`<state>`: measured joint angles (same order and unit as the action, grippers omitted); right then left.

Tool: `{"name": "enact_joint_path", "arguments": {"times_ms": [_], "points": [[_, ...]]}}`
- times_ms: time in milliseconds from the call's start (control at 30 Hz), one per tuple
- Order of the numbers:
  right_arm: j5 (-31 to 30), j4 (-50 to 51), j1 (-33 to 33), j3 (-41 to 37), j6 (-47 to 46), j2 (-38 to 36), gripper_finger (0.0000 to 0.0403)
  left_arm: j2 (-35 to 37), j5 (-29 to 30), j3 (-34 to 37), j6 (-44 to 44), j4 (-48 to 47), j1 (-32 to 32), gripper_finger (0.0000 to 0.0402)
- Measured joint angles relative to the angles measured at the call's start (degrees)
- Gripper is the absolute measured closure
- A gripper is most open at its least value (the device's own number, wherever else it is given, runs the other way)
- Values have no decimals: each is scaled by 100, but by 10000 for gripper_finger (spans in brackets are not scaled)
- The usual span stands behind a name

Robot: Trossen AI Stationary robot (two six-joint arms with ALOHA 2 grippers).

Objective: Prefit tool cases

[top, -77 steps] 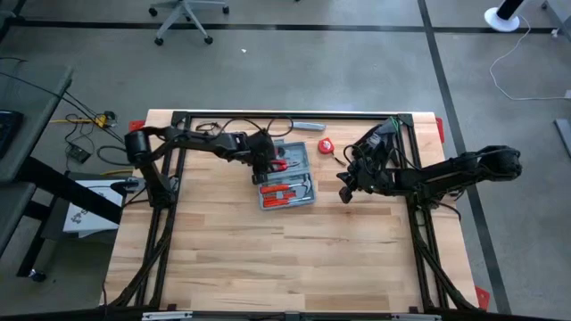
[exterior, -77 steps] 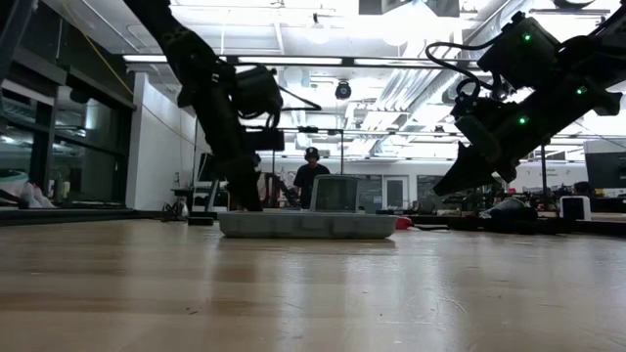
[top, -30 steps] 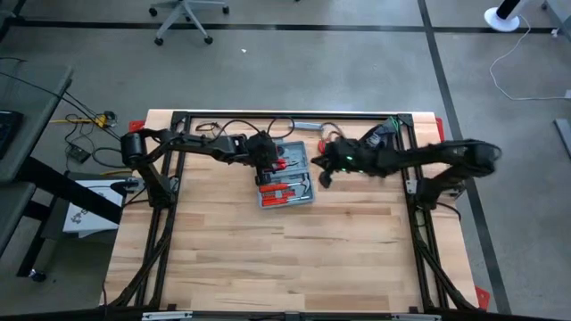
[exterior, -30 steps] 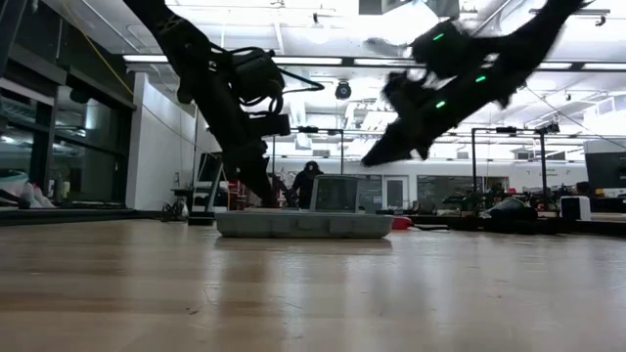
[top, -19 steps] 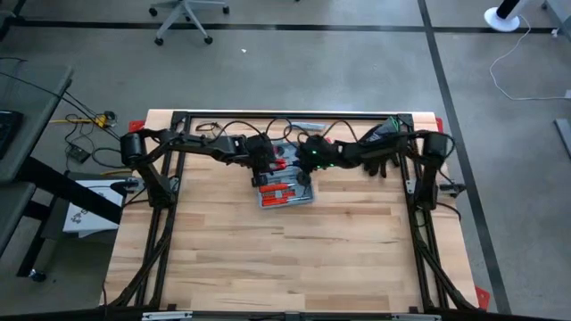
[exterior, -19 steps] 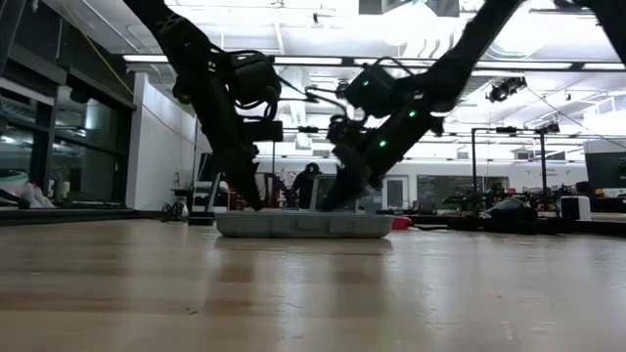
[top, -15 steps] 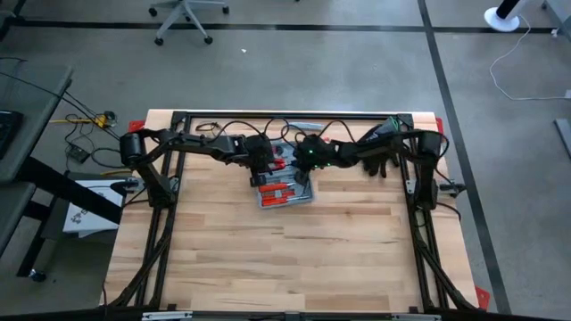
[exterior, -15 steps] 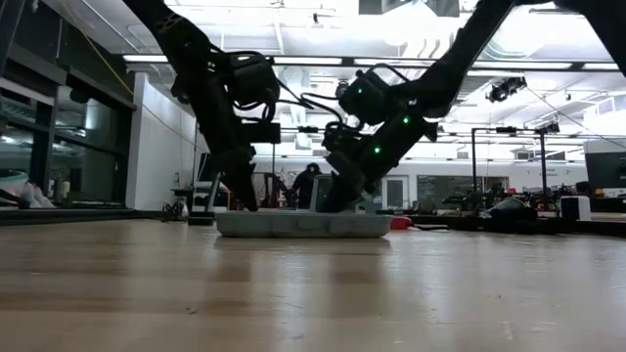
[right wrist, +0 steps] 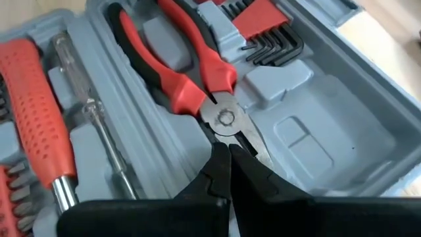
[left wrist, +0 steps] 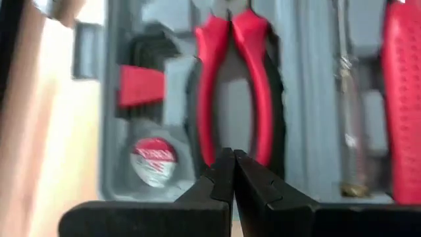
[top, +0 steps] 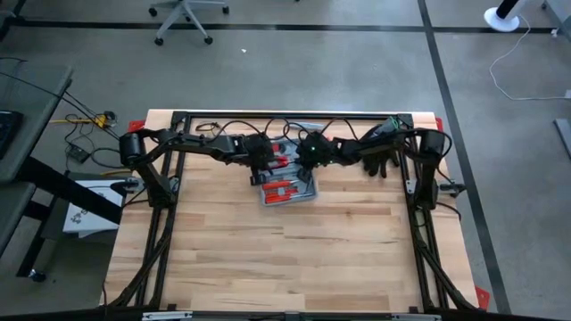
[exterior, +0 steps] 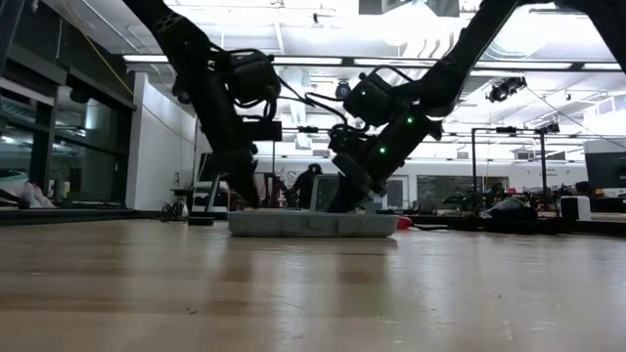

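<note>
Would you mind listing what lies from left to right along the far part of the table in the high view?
Left arm's base → left claw, shut, at the open case → right claw, shut, over the case → right arm's base.

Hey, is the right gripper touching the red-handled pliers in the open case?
Cannot tell. In the right wrist view, the shut right gripper overlaps the nose of the pliers, but no view shows contact or a gap plainly.
</note>
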<state>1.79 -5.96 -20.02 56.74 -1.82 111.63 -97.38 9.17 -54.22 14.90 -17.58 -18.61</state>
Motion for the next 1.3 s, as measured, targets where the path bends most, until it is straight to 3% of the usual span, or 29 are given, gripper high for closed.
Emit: {"name": "enact_joint_path", "arguments": {"times_ms": [200,533,733,1100,1200,1300], "points": [[27,-216,25,14,-107,272,403,0,187,0,271,238,-17,373],[157,-444,56,-6,-223,331,403,-48,47,-5,7,-274,-458,249],[171,-454,59,-12,-223,331,403,-71,-252,-4,305,-301,-555,210],[252,-420,60,-25,-223,329,403,-722,-536,-52,541,-247,-586,241],[252,-417,60,-25,-226,329,403,-734,-330,-50,439,-203,-609,277],[288,-432,63,-25,-262,329,403,-745,-195,-24,385,-103,-664,345]]}}
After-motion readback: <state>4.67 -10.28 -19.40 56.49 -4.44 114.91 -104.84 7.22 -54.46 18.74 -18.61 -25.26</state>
